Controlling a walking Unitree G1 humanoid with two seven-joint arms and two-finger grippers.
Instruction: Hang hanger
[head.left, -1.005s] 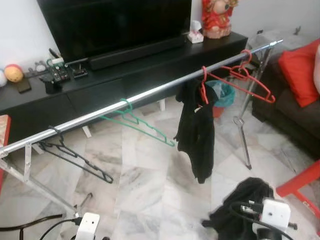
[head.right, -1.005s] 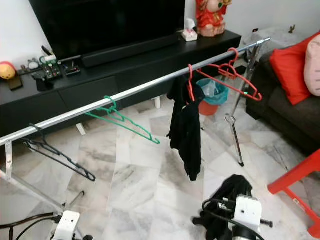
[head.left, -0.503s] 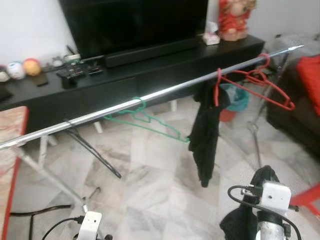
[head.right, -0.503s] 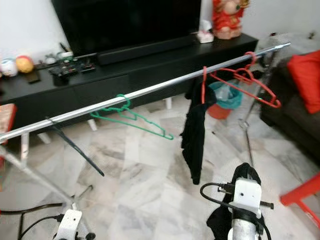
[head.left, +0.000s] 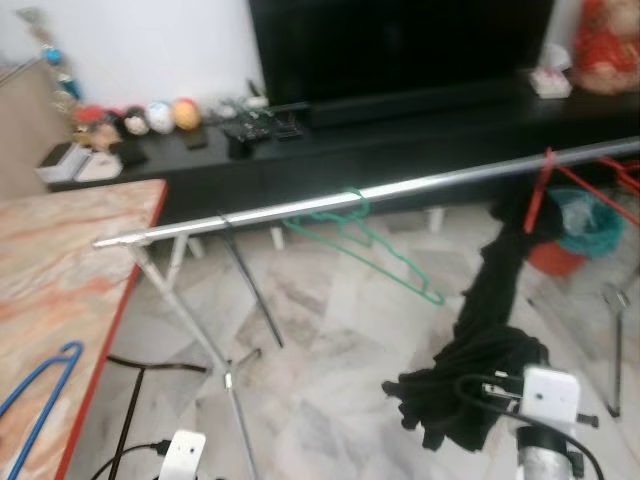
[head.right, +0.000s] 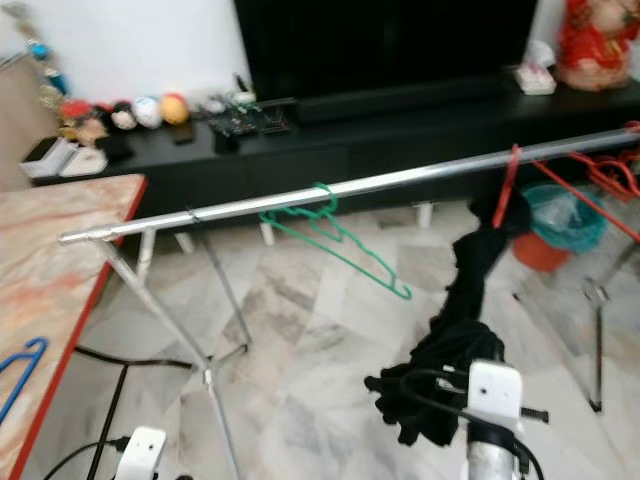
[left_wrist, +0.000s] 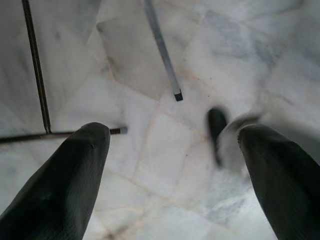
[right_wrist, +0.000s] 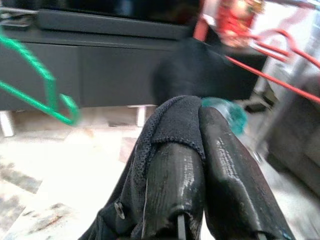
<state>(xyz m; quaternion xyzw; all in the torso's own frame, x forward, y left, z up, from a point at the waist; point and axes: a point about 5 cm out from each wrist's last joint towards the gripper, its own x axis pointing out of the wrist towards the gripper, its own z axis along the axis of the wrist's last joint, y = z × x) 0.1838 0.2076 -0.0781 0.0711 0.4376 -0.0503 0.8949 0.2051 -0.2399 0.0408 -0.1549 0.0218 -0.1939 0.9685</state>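
Up on the silver rail (head.right: 380, 183), a green hanger (head.right: 340, 240) hangs near the middle, a red hanger (head.right: 512, 178) sits further right carrying a black garment (head.right: 468, 290), and a thin black hanger (head.left: 250, 295) dangles near the rail's left end. More red hangers (head.right: 600, 180) crowd the far right of the rail (blurred, so I cannot tell how many). A second black garment is bunched up at the right gripper (right_wrist: 200, 165), whose 2 black fingers are clamped together with the cloth pinched between them and draped over one tip. That grip is plain in the right wrist view; from the head, the silver right arm (head.right: 495, 420) merely rises into the dark bundle. The left wrist view shows the left gripper (left_wrist: 172, 165) with its 2 fingers (left_wrist: 60, 185) spread wide apart, grasping nothing, above pale marble floor (left_wrist: 165, 60) and thin metal legs of the rack (left_wrist: 162, 50). A blue hanger (head.left: 35, 390) lies on the marble-patterned table (head.left: 70, 260) with a red edge, at the near left. Behind the rail runs a long black TV cabinet (head.right: 330, 140) under a dark television (head.right: 385, 45), with small ornaments (head.right: 120, 112) on its left end and a red figurine (head.right: 595, 45) at its right. A teal-lined bin (head.right: 560, 225) stands on the floor beyond the garment.
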